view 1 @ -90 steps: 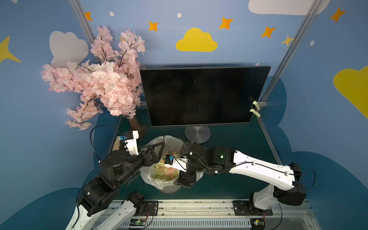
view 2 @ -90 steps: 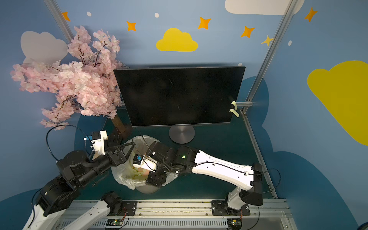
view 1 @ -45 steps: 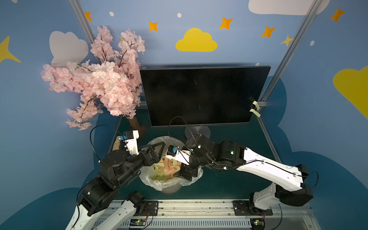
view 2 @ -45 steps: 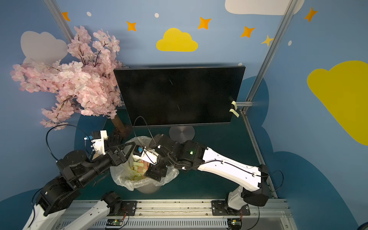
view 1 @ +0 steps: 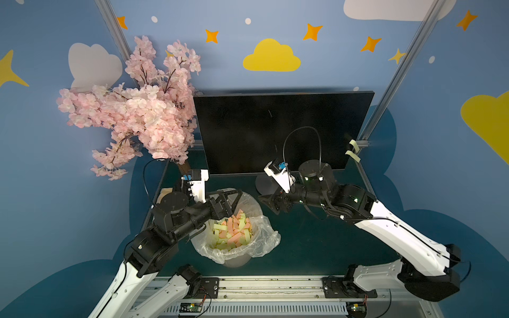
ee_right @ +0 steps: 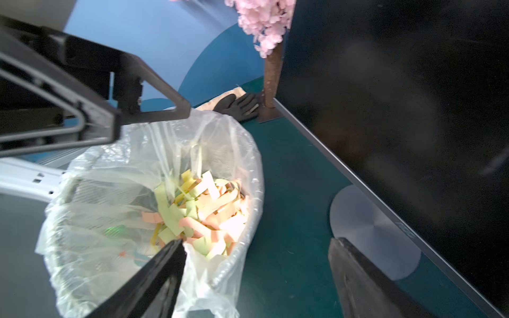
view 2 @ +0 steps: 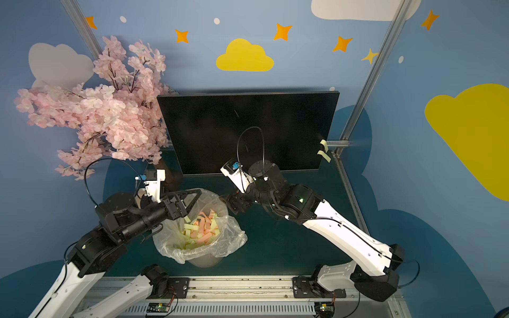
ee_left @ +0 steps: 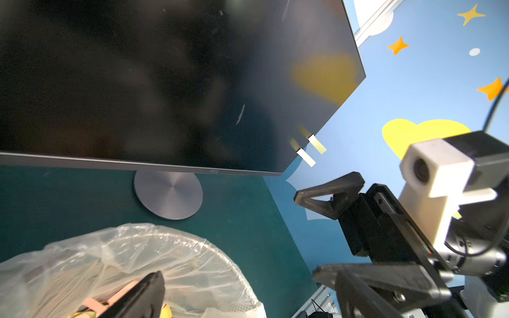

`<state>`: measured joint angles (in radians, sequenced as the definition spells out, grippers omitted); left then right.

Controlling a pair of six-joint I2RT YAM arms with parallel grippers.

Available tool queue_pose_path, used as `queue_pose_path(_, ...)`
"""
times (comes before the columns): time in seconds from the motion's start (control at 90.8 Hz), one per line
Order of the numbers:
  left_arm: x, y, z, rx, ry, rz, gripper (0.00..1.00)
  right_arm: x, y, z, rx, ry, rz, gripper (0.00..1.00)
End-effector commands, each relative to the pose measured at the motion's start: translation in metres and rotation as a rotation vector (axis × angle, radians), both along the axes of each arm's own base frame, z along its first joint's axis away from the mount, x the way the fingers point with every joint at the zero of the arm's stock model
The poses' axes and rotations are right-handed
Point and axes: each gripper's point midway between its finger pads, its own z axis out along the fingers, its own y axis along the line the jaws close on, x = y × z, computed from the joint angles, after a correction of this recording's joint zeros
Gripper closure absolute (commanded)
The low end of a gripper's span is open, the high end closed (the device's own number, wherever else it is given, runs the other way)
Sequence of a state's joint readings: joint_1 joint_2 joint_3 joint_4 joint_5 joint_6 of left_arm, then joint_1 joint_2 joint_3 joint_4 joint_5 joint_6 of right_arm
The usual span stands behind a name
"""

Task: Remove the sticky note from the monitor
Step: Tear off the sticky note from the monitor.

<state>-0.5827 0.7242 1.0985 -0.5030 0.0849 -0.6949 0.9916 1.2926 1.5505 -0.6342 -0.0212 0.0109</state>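
Both grippers are standing open: the right gripper point(view 1: 267, 204) is hanging with its jaws spread wide and nothing between them, just beside the rim of the bag-lined waste bin point(view 1: 268, 238), between that bin and the round grey base point(view 1: 264, 186) of the monitor point(view 1: 275, 132). The left gripper point(view 1: 234, 202) is hovering over the far rim of the bin on my left side, jaws at full spread and likewise empty; the right wrist view is showing one of its fingers reaching across the clear liner. The bin is holding a heap of yellow, green and pink note strips point(view 1: 234, 228), which I am reading as removed notes already dropped there. The monitor is standing upright at the back of the green table point(view 1: 316, 247), beside the pink blossom tree point(view 1: 132, 115), screen dark. I am seeing two pale yellow sticky notes point(view 1: 353, 151) still clinging low on its edge on my right side, one just above the other, both jutting out past the bezel; the left wrist view point(ee_left: 311, 151) is confirming them and their reflections in the glass. The rest of the screen is looking bare of notes as far as these views are showing. Judgement: the task is partly done and not finished, and I am carrying nothing at present. Those two notes are remaining to be pinched off, and the right gripper is sitting nearer to them, though well apart from them.
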Motion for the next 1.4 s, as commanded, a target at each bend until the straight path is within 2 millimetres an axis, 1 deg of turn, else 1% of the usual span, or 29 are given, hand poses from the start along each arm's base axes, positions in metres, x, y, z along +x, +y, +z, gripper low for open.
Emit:
queue_pose_path(0.0, 0.002, -0.02, 0.034, -0.056, -0.105, -0.095, 0.0, 0.026, -0.028, 0.026, 0.13, -0.024, -0.131, 0.12)
queue_pose_path(0.088, 0.009, -0.034, 0.038, -0.064, -0.11, -0.142, 0.0, 0.041, -0.052, 0.027, 0.158, -0.018, -0.209, 0.13)
queue_pose_path(0.154, 0.015, -0.043, 0.039, -0.066, -0.112, -0.165, 0.0, 0.049, -0.073, 0.03, 0.177, -0.022, -0.269, 0.12)
queue_pose_path(0.275, 0.02, -0.065, 0.039, -0.07, -0.109, -0.246, 0.0, 0.062, -0.112, 0.031, 0.216, -0.018, -0.387, 0.12)
queue_pose_path(0.308, 0.023, -0.071, 0.036, -0.066, -0.105, -0.259, 0.0, 0.065, -0.121, 0.03, 0.23, -0.012, -0.417, 0.12)
queue_pose_path(0.385, 0.027, -0.084, 0.037, -0.065, -0.125, -0.29, 0.0, 0.069, -0.141, 0.026, 0.267, 0.005, -0.469, 0.12)
queue_pose_path(0.496, 0.032, -0.104, 0.037, -0.071, -0.148, -0.338, 0.0, 0.078, -0.173, 0.022, 0.296, 0.012, -0.574, 0.12)
queue_pose_path(0.584, 0.036, -0.123, 0.04, -0.083, -0.163, -0.383, 0.0, 0.085, -0.198, 0.018, 0.326, 0.017, -0.657, 0.12)
queue_pose_path(0.606, 0.038, -0.129, 0.04, -0.085, -0.165, -0.398, 0.0, 0.086, -0.204, 0.018, 0.337, 0.02, -0.678, 0.12)
queue_pose_path(0.617, 0.04, -0.134, 0.036, -0.079, -0.154, -0.405, 0.0, 0.087, -0.208, 0.018, 0.343, 0.02, -0.689, 0.12)
queue_pose_path(0.716, 0.045, -0.16, 0.039, -0.082, -0.177, -0.459, 0.0, 0.096, -0.236, 0.012, 0.391, 0.035, -0.789, 0.12)
queue_pose_path(0.782, 0.047, -0.177, 0.041, -0.087, -0.189, -0.498, 0.0, 0.103, -0.259, 0.004, 0.414, 0.042, -0.872, 0.12)
queue_pose_path(0.826, 0.049, -0.188, 0.04, -0.091, -0.187, -0.523, 0.0, 0.106, -0.275, 0.003, 0.439, 0.039, -0.926, 0.12)
queue_pose_path(0.87, 0.049, -0.198, 0.041, -0.098, -0.188, -0.551, 0.0, 0.108, -0.29, 0.001, 0.463, 0.039, -0.975, 0.12)
queue_pose_path(0.969, 0.049, -0.222, 0.035, -0.097, -0.177, -0.616, 0.0, 0.111, -0.32, -0.003, 0.52, 0.044, -1.058, 0.12)
queue_pose_path(1.101, 0.046, -0.246, 0.035, -0.099, -0.186, -0.687, 0.0, 0.116, -0.363, -0.008, 0.607, 0.044, -1.169, 0.12)
queue_pose_path(1.167, 0.046, -0.257, 0.032, -0.099, -0.183, -0.714, 0.0, 0.119, -0.378, -0.01, 0.648, 0.044, -1.201, 0.13)
queue_pose_path(1.244, 0.046, -0.27, 0.029, -0.1, -0.177, -0.741, 0.0, 0.126, -0.389, -0.011, 0.694, 0.044, -1.215, 0.14)
queue_pose_path(1.388, 0.049, -0.289, 0.022, -0.104, -0.157, -0.785, 0.0, 0.142, -0.393, -0.005, 0.751, 0.045, -1.164, 0.16)
